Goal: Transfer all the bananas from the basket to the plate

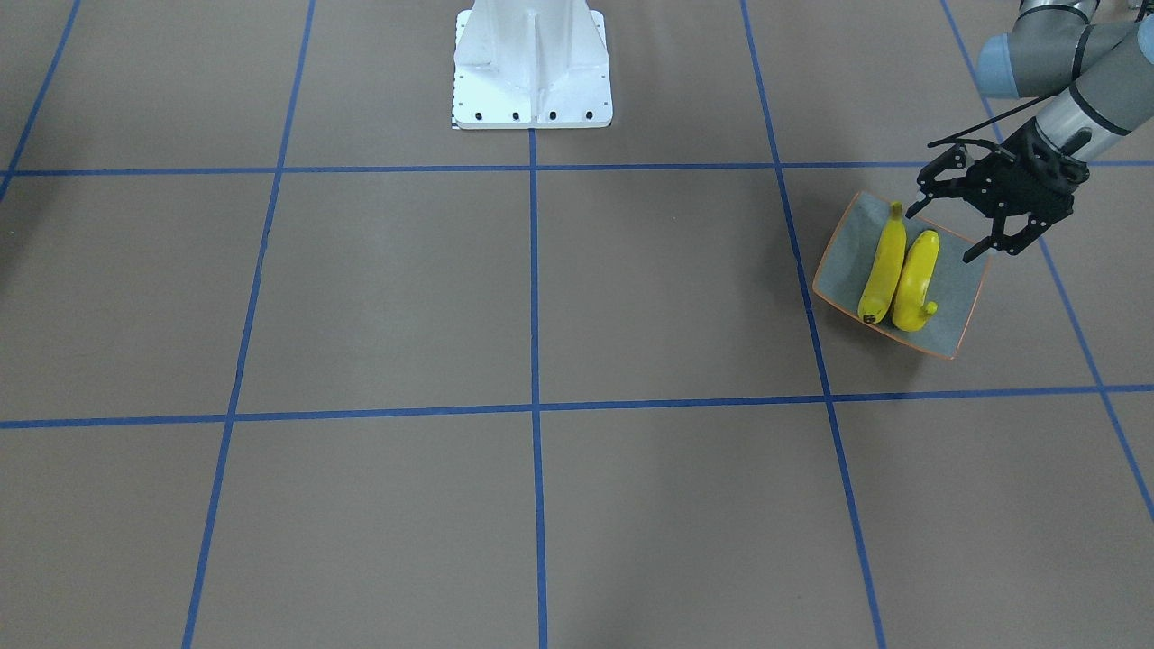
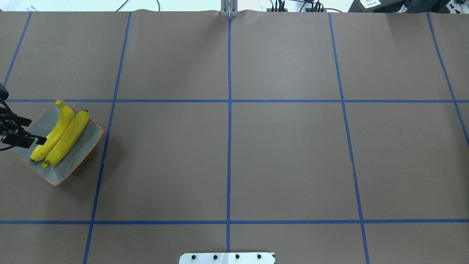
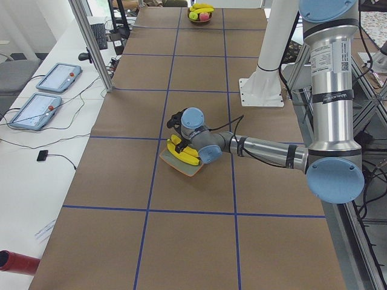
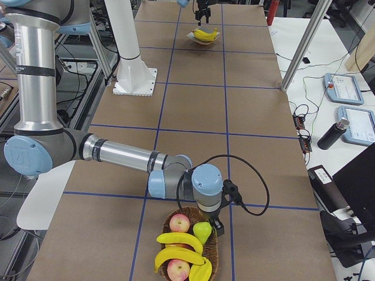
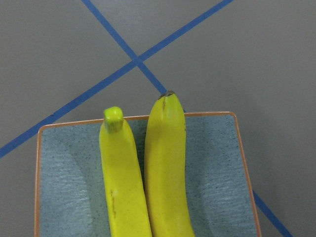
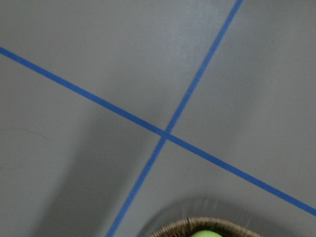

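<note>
- Table [image 2: 285, 154]: brown surface marked into squares by blue tape, with the white robot base [image 1: 532, 63] at its robot-side edge.
- Plate [image 1: 846, 261] [image 2: 78, 154] [image 5: 64, 173]: a square grey-blue dish with an orange rim. It stands near the table end on the robot's left, turned corner-on to the tape lines.
- Inner banana [image 1: 883, 266] [image 2: 69, 137] [image 5: 165, 163]: lies on the plate on the side nearer the table's middle, its dark tip pointing away from the robot.
- Outer banana [image 1: 915, 279] [image 2: 60, 123] [image 5: 121, 177]: lies on the plate pressed against the inner banana, lengthwise and parallel to it, with its stem end pointing away from the robot.
- Left gripper [image 1: 942, 234] [image 2: 32, 130]: hangs over the plate's outer edge beside the outer banana. Its fingers are spread wide with nothing between them.
- Basket [image 4: 218, 266] [image 6: 197, 224]: a brown woven bowl at the opposite end of the table, well apart from the plate.
- Third banana [image 4: 176, 239] and fourth banana [image 4: 167, 257]: lie in the basket among two red apples and a green pear [image 4: 202, 231].
- Right gripper [image 4: 218, 224]: points down at the basket's rim just beside the pear. Its fingers are spread wide, and its wrist view shows only tape lines and the basket rim.
</note>
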{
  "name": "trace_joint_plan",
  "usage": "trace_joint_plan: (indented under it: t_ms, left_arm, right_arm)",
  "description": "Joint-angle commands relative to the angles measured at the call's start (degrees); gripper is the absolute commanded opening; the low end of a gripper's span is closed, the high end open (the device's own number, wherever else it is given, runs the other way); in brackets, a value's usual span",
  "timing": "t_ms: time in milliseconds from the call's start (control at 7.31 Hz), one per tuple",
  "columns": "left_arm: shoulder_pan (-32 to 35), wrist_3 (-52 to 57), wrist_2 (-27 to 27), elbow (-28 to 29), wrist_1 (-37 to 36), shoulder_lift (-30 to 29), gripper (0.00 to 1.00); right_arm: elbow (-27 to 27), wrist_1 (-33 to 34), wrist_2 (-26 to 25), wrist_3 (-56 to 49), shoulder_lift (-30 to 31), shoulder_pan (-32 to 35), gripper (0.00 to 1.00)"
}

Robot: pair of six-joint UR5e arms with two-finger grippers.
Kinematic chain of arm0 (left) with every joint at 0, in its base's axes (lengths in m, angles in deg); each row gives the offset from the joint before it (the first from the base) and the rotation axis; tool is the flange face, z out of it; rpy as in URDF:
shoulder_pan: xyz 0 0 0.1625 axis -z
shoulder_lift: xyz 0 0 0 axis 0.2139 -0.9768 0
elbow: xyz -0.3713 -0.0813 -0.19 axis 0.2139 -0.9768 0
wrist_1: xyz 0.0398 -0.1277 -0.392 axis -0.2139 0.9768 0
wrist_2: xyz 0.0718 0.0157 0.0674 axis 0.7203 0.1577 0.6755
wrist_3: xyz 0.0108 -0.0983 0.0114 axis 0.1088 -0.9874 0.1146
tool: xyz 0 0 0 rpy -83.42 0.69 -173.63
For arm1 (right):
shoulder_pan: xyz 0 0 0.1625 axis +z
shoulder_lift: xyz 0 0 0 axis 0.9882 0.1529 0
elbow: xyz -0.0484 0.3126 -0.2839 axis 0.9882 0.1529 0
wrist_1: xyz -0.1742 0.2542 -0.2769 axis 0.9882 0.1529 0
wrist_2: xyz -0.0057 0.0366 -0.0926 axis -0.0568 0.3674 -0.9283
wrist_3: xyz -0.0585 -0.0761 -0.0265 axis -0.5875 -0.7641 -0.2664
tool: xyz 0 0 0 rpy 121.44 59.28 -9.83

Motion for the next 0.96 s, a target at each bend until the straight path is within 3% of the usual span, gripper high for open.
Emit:
trace_joint_plan:
  t_ms: [0,410,821]
  left_arm:
    - [0.0,0.0,0.0,-0.1,0.3,0.0,1.0]
    - [0.6,0.1,0.0,-0.5,0.5,0.2,1.0]
    - [0.8,0.2,0.0,-0.5,1.2,0.4,1.0]
  right_arm:
    - [5.7,-6.7,-6.2,6.7,1.3,0.2,1.0]
    - [6.0,-9.1,-6.7,18.9,3.1,-0.2,0.96]
    - [8.8,-14.4,-7.0,22.4,4.3,-3.6,0.96]
